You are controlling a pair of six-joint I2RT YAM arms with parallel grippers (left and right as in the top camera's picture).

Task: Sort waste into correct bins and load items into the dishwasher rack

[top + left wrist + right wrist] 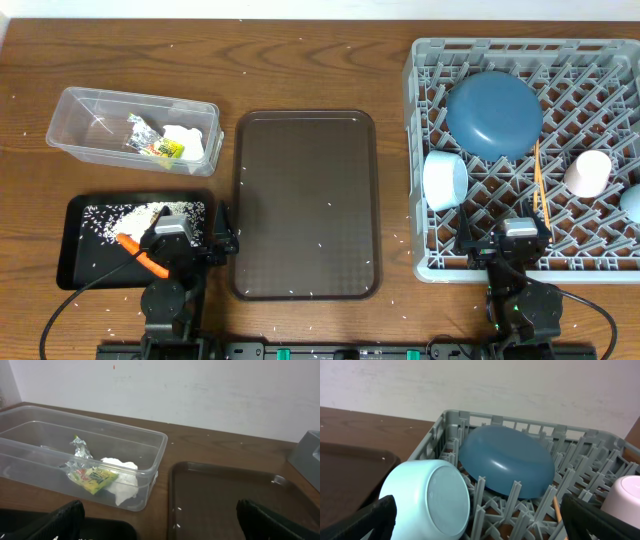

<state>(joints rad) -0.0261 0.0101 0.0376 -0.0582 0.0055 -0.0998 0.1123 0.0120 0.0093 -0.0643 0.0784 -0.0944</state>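
The clear tub (75, 110) at the back left holds the silvery wrapper with its green-yellow packet (92, 476) and the white tissue (122, 477). The black tray (75, 265) holds rice grains (105, 220) and the orange carrot (140, 255); I cannot make out the food morsel. The grey rack (425, 90) holds the blue bowl (507, 462), white bowl (432, 500), pink cup (587, 172), light blue cup (632, 200) and chopsticks (540, 180). My left gripper (167, 522) is open and empty over the black tray's right end. My right gripper (480, 520) is open and empty at the rack's front edge.
The brown serving tray (305, 200) lies between the black tray and the rack, with a few stray rice grains on it. More grains are scattered over the wooden table (300, 70). A white wall stands behind the table.
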